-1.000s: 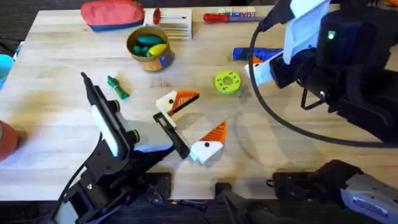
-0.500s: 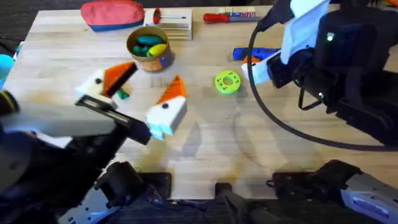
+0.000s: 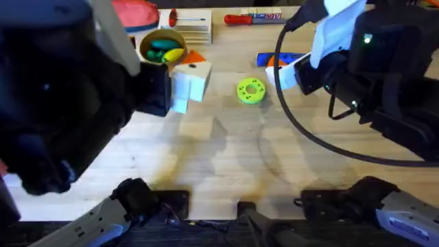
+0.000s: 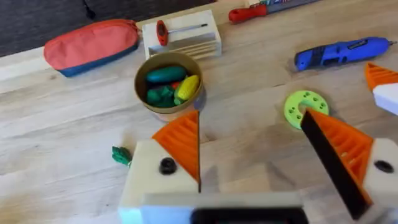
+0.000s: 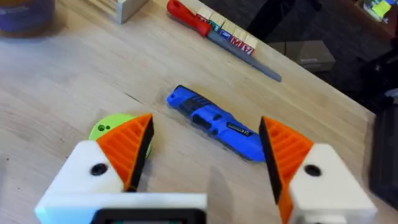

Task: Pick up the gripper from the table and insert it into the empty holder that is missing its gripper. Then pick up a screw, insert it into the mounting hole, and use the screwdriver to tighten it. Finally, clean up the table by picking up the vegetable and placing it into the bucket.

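Right claw spread wide over the wooden worktop, nothing held. Blue screwdriver lies flat just beyond the orange pads. Green disc beside one finger. Red-handled screwdriver farther back.

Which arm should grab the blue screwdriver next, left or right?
Right, probably. The right gripper hovers open just short of the screwdriver, which lies between its fingers in the right wrist view. The left gripper is over by the bucket, farther away.
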